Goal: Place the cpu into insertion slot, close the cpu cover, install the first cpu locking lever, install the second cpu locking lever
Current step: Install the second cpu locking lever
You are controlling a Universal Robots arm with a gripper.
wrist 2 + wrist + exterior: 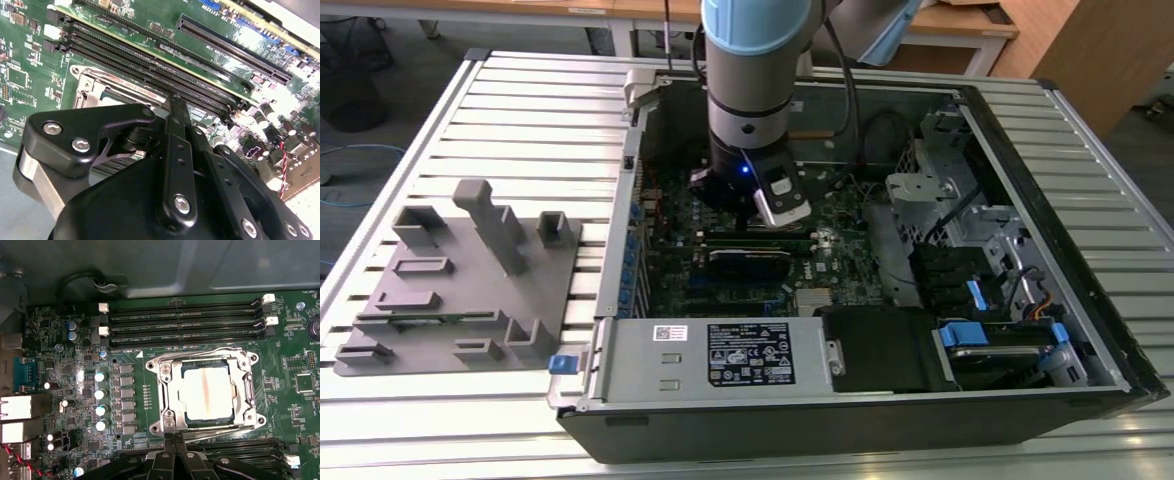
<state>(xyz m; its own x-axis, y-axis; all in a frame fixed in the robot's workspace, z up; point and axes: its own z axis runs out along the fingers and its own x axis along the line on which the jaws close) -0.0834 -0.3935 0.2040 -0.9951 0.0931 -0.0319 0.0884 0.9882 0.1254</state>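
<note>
Atop a slatted metal table (pixel 427 120) sits an open computer case (pixel 854 400).

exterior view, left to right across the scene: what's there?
Grey fixture block → blue tab at the case's corner → arm reaching down over the green circuit board → blue-handled drive bay → case's far wall.

Slatted table (pixel 414 130) under computer case (pixel 854 400), grey fixture (pixel 460 280)

Shiny metal cpu cover (pixel 170 390), seemingly brushed-metal cpu (pixel 207 392), matt black pincer (pixel 174 440)
</note>
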